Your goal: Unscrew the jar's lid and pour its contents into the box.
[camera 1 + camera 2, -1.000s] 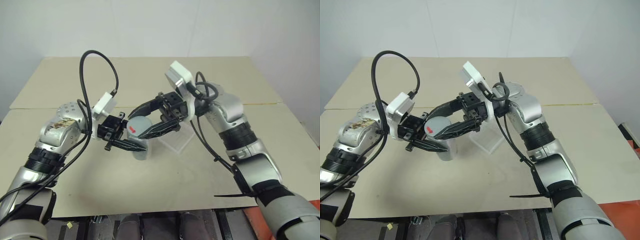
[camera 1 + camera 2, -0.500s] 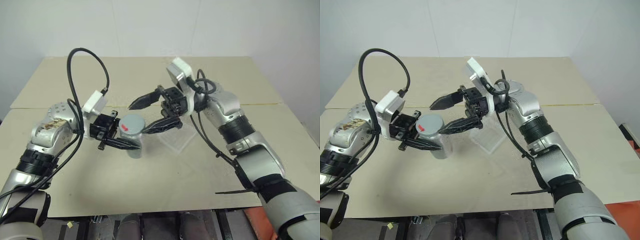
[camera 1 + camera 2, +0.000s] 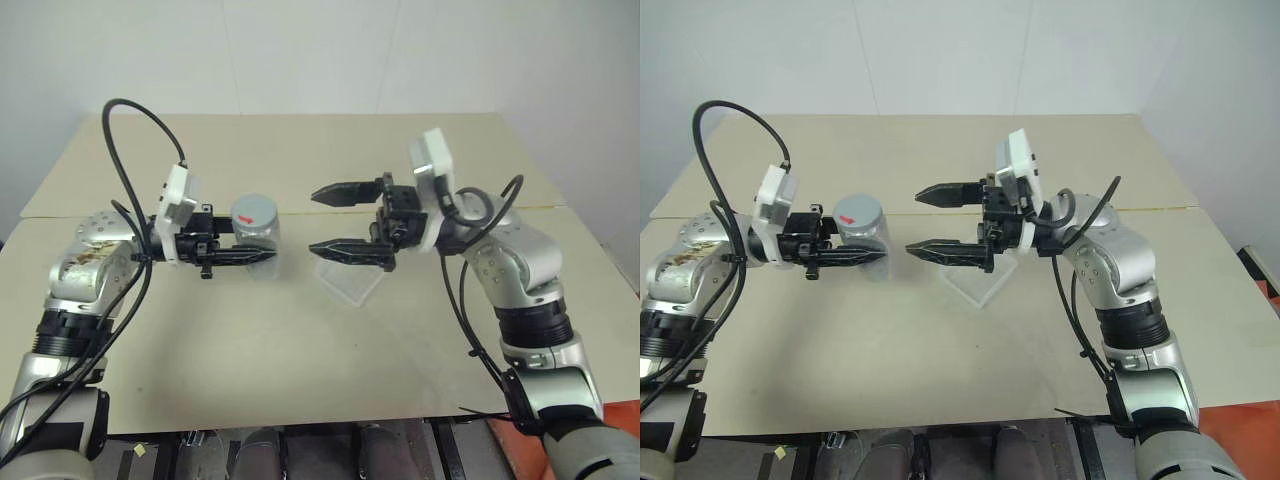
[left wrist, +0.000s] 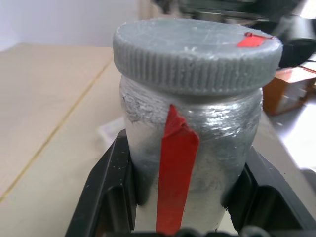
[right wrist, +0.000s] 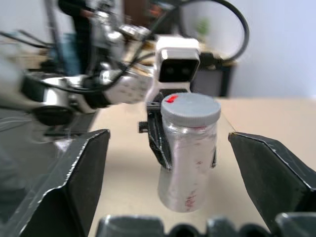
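Observation:
My left gripper (image 3: 252,242) is shut on the jar (image 3: 258,240) and holds it roughly upright above the table. The jar is clear with a red stripe (image 4: 175,168). The grey lid (image 3: 254,212) with a red mark sits on top of it. What is inside the jar cannot be made out; the contents are hidden. My right gripper (image 3: 318,220) is open and points at the jar from the right, a short gap away, with nothing between its fingers (image 5: 74,182). The clear box (image 3: 350,281) lies on the table below the right gripper.
The beige table (image 3: 300,350) has a seam running across its middle and a front edge close to me. Black cables (image 3: 130,150) loop above both forearms. The box is the one loose item on the tabletop.
My right gripper opened, let go of the lid and drew back to the right. My left gripper carried the jar to the left, lid still on.

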